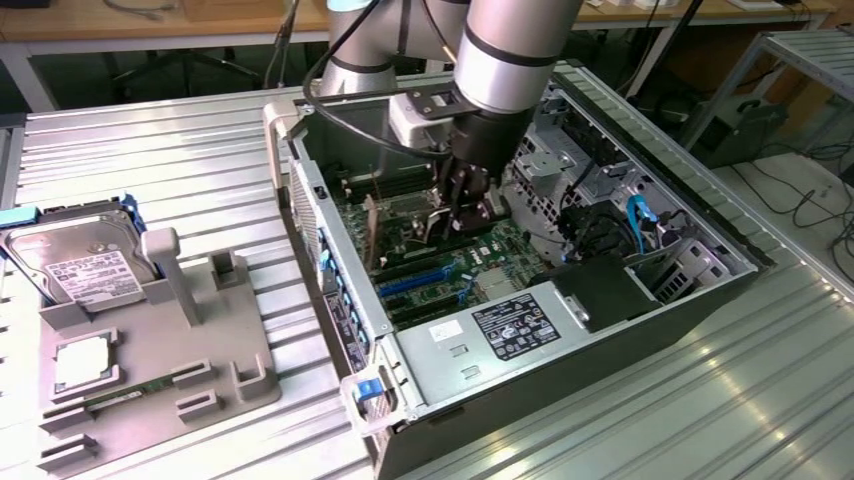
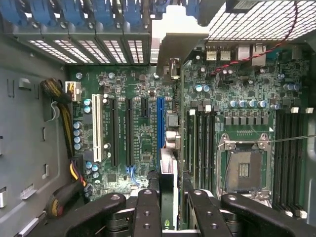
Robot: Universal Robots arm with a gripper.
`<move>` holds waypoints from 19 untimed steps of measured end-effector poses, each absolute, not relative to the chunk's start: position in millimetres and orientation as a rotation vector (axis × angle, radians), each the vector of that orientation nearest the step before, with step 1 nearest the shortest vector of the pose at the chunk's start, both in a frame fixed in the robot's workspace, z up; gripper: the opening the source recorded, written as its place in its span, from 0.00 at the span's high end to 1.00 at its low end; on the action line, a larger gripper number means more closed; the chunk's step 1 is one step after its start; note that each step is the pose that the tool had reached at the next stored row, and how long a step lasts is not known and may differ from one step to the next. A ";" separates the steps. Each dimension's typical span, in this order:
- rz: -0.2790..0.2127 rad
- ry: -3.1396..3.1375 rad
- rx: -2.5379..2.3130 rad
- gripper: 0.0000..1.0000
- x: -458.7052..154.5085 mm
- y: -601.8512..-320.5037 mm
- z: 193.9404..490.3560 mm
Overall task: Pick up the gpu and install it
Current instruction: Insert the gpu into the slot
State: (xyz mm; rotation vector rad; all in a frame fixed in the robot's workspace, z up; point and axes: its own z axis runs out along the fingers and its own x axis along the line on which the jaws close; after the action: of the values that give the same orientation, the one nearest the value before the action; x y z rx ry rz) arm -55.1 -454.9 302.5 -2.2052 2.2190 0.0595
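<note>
One hand (image 2: 169,207) partly closed, gripping gpu (image 2: 169,163)

hand (image 2: 168,210): closed on gpu (image 2: 168,180), held edge-on
gpu: above motherboard (image 2: 143,133); beside blue slot (image 2: 160,123)
bracket (image 2: 173,34): at case's rear slots

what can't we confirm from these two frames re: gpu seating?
- gpu: wrist view sees it edge-on between the gripper fingers, so its faces are hidden.
- Card's bottom edge against the blue slot: wrist view looks straight down the card, so seated or hanging above cannot be told.
- Exterior view: the arm and gripper cover part of the card.
- Bracket end against the case's rear wall: too cluttered to judge.
</note>
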 end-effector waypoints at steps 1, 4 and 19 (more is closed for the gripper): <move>0.065 2.222 -2.207 0.73 -55.1 -454.8 301.2; 0.075 2.226 -2.212 0.73 -55.1 -454.9 298.0; 0.072 2.239 -2.199 0.73 -58.2 -454.3 272.1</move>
State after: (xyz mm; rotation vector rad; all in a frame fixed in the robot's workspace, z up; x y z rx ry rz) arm -58.2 -454.3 272.1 -2.1986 2.2391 0.0719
